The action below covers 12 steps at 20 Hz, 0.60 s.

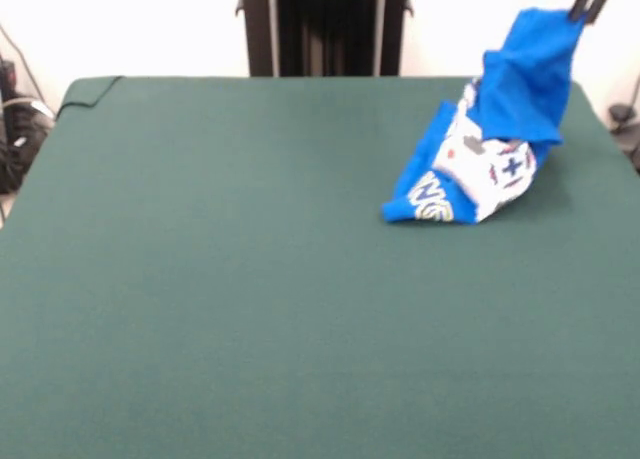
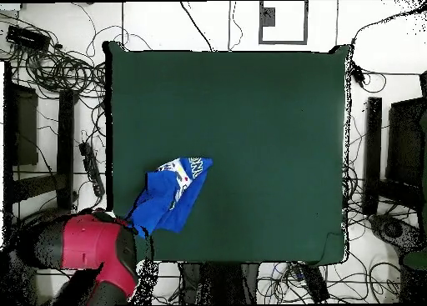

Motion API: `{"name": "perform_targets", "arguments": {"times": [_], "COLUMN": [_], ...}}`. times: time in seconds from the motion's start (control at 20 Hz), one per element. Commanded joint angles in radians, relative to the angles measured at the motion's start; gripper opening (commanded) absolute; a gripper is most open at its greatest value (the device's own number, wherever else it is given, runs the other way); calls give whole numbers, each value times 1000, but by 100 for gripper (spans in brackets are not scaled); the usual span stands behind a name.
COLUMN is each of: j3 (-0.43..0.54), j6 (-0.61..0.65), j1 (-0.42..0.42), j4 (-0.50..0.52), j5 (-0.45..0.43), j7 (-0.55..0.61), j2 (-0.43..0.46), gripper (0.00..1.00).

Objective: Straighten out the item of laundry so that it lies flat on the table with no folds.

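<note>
While its lower folds rest bunched on the dark green felt-covered worktop (image 1: 250, 309), the bright blue short-sleeved T-shirt (image 1: 500, 129) with a white-grey controller print hangs stretched up to the end effector (image 1: 592, 1), whose two thin dark tips are pinched shut on the cloth's top corner. Below the end effector the shirt slopes down and away, print and yellow-edged lettering showing at its lowest end. From overhead, the red and black arm (image 2: 96, 246) sits just off the worktop's corner beside the shirt.
</note>
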Motion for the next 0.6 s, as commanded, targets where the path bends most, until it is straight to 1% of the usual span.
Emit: {"name": "perform_targets", "arguments": {"times": [0.05,0.15,0.2,0.35,0.4,0.5,0.55,0.6], "j3": [-80,-68,-46,-10,-1,4,7,-3], "j6": [128,53,14,-41,-54,-48,-45,-12], "j1": [-18,-54,-89,-151,-168,-172,-175,-153], "j4": [-67,-24,13,52,64,65,66,44], "j5": [5,-43,-53,-97,-109,-124,-131,-135], "j7": [396,337,296,216,200,228,243,284], "j2": [26,13,-9,-42,-52,-58,-61,-51], "gripper": [0,0,0,0,0,0,100,100]}}
